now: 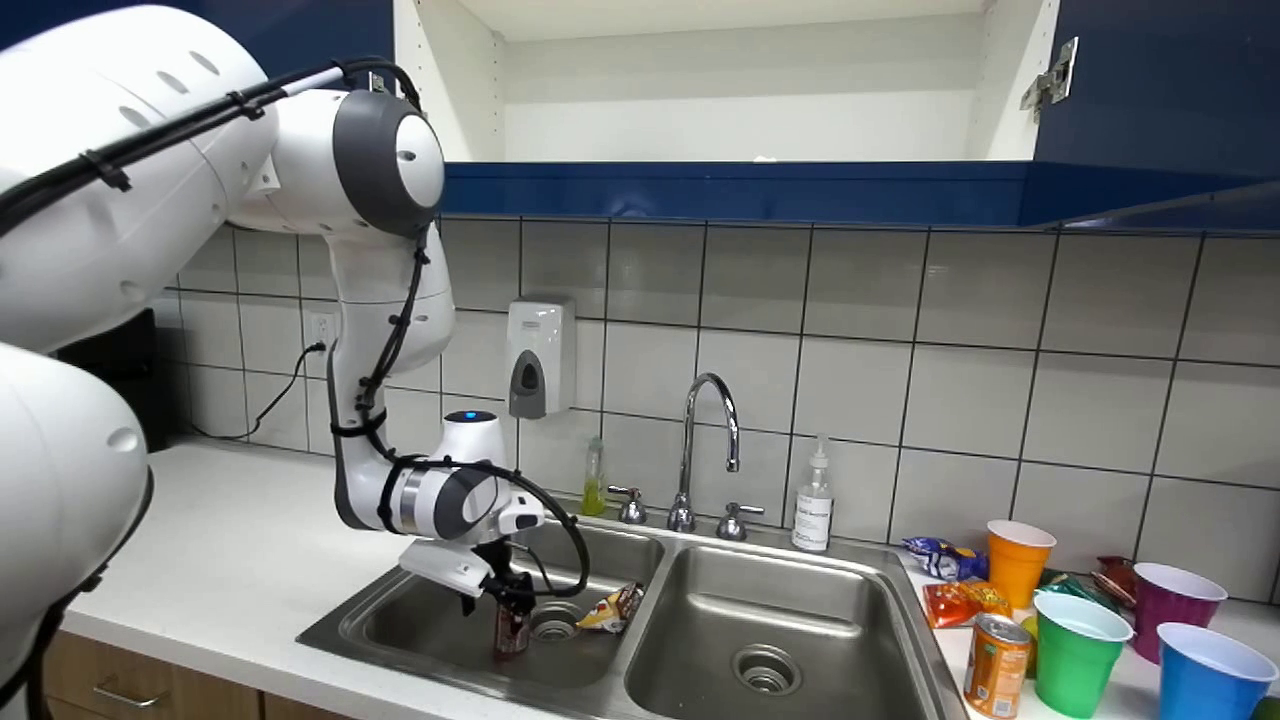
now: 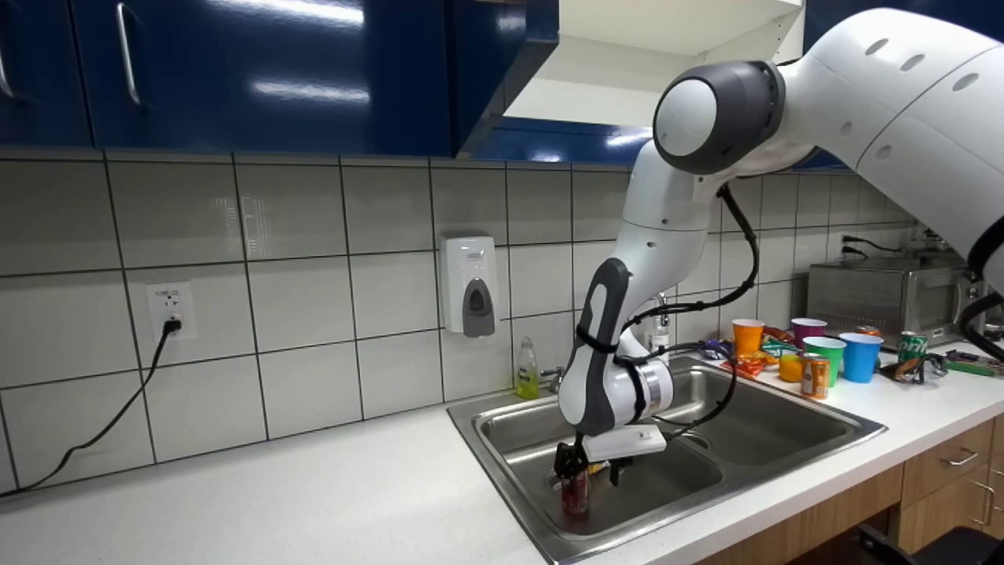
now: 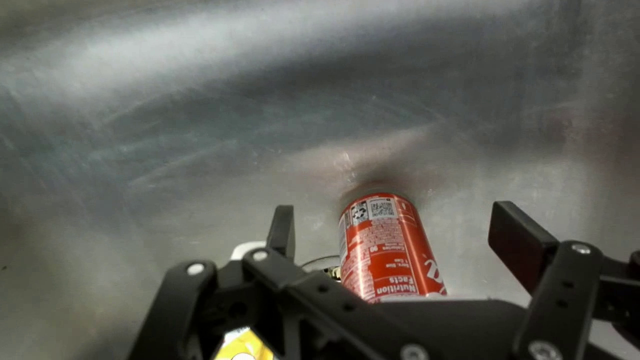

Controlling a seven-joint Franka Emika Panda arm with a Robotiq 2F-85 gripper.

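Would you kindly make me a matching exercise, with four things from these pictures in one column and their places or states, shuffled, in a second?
Things:
1. Gripper
2. Red can
3. Orange can
4. White dispenser

Places and states:
A. Mounted on the tiled wall
B. Standing on the counter near the green cup
C. Open, with its fingers spread apart
D. Standing in a sink basin

Right pairs: 1-C; 2-D; 3-B; 4-A
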